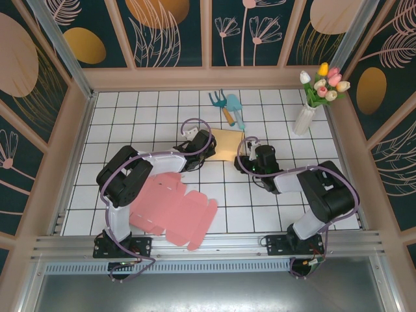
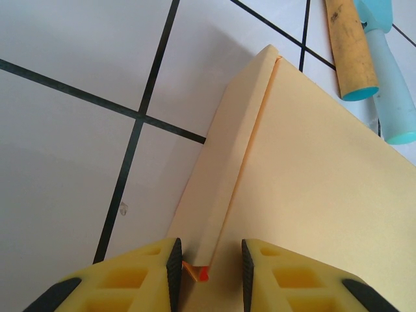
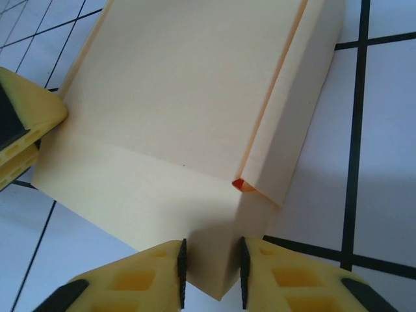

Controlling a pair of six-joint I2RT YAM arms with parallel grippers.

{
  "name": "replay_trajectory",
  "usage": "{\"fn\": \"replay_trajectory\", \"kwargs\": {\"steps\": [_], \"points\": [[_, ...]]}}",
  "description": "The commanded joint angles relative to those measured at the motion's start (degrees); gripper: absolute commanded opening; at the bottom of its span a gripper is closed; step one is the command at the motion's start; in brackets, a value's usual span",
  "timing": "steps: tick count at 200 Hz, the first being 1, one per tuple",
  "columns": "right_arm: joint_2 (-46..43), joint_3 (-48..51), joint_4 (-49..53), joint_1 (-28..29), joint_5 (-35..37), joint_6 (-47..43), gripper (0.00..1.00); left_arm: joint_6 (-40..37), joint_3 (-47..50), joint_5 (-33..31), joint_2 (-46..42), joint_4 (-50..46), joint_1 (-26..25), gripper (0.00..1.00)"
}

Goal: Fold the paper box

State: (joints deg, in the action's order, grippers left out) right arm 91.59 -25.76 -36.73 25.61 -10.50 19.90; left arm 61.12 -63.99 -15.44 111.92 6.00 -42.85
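Observation:
The cream paper box [image 1: 226, 144] lies flat on the white tiled table between my two grippers. My left gripper [image 1: 208, 144] is at its left edge. In the left wrist view the jaws [image 2: 209, 263] stand open astride the box's [image 2: 312, 182] folded-over side strip, which touches the left pad with a gap to the right pad. My right gripper [image 1: 249, 159] is at the box's right corner. In the right wrist view its jaws [image 3: 212, 266] are closing on a raised corner of the box [image 3: 182, 97], paper between both pads. A left fingertip [image 3: 26, 117] shows at the box's far edge.
A pink unfolded box blank [image 1: 172, 208] lies near the left arm's base. Garden hand tools [image 1: 227, 107] lie just behind the cream box, their wooden handle [image 2: 351, 49] and teal handle [image 2: 390, 78] close to its edge. A vase of tulips [image 1: 304, 117] stands at the back right.

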Motion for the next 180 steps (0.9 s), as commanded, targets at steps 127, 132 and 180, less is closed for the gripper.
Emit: {"fn": "replay_trajectory", "kwargs": {"steps": [127, 132, 180], "points": [[11.74, 1.02, -16.1, -2.61, -0.64, -1.44, 0.27, -1.18, 2.72, 3.31, 7.0, -12.5, 0.4, 0.3], [11.95, 0.9, -16.09, -2.68, -0.37, -1.43, 0.27, -1.2, 2.73, 3.26, 6.86, -12.58, 0.44, 0.3], [12.66, 0.53, -16.47, -4.94, -2.52, -0.02, 0.29, -1.45, 2.81, 2.87, 6.78, -12.59, 0.45, 0.3]]}}
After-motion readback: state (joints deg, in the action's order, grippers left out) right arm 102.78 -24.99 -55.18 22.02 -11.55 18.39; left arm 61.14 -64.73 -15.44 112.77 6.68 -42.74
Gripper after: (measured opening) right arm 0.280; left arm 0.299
